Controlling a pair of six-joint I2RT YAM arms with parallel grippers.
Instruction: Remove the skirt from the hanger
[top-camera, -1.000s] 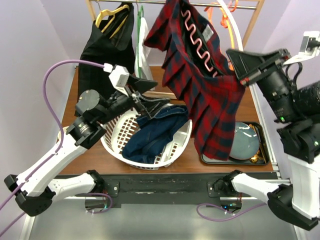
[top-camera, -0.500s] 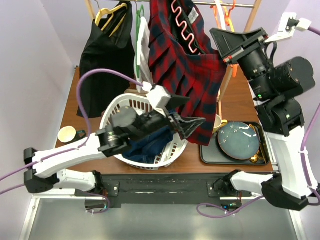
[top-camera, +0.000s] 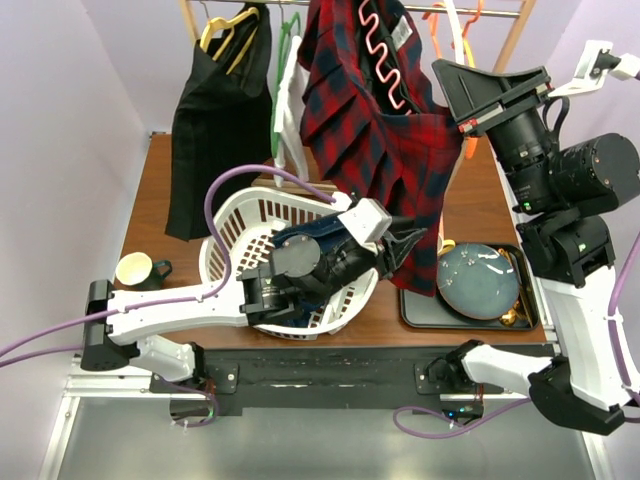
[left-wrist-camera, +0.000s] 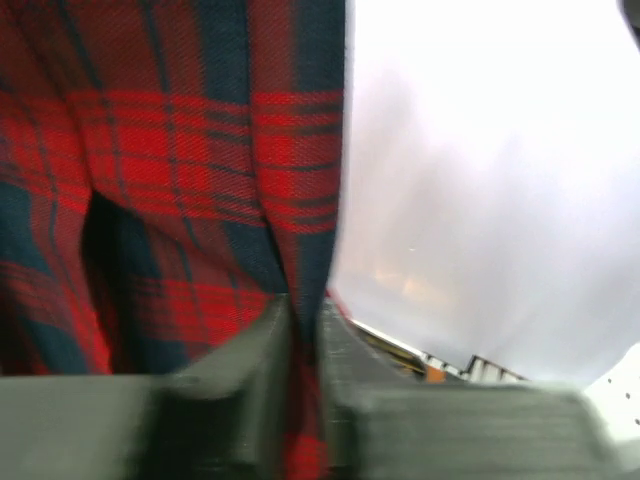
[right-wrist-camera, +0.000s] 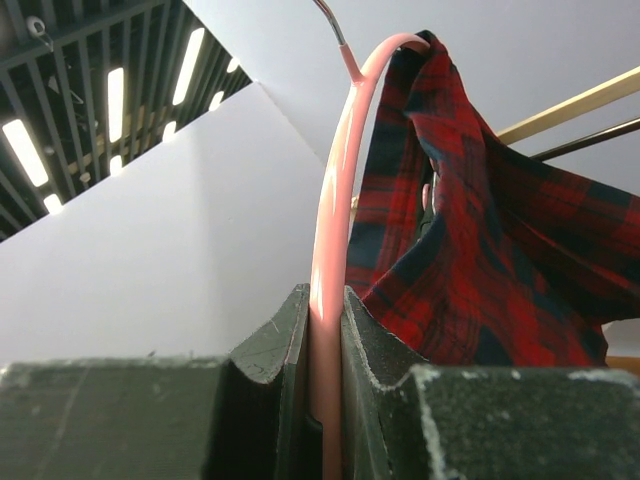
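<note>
The red and navy plaid skirt (top-camera: 385, 150) hangs from a pink wavy hanger (top-camera: 383, 62) in front of the clothes rail. My right gripper (top-camera: 447, 82) is up beside it, shut on the hanger's pink arm (right-wrist-camera: 335, 180), which runs straight up between its fingers (right-wrist-camera: 325, 300); the skirt (right-wrist-camera: 480, 260) drapes just left of it. My left gripper (top-camera: 408, 248) reaches across the basket to the skirt's lower hem. In the left wrist view its fingers (left-wrist-camera: 305, 320) are pinched on a fold of the plaid cloth (left-wrist-camera: 180, 170).
A white laundry basket (top-camera: 225, 250) holding blue jeans (top-camera: 310, 238) sits under the left arm. A black garment (top-camera: 215, 130) on a yellow hanger and a green hanger (top-camera: 285, 60) hang at left. A tray (top-camera: 470, 322) with a grey plate (top-camera: 478, 282) is at right, a cup (top-camera: 135, 268) at left.
My left gripper swung right over the basket to the skirt's hem and went from open to shut on the cloth. The right gripper kept hold of the hanger, shifting slightly.
</note>
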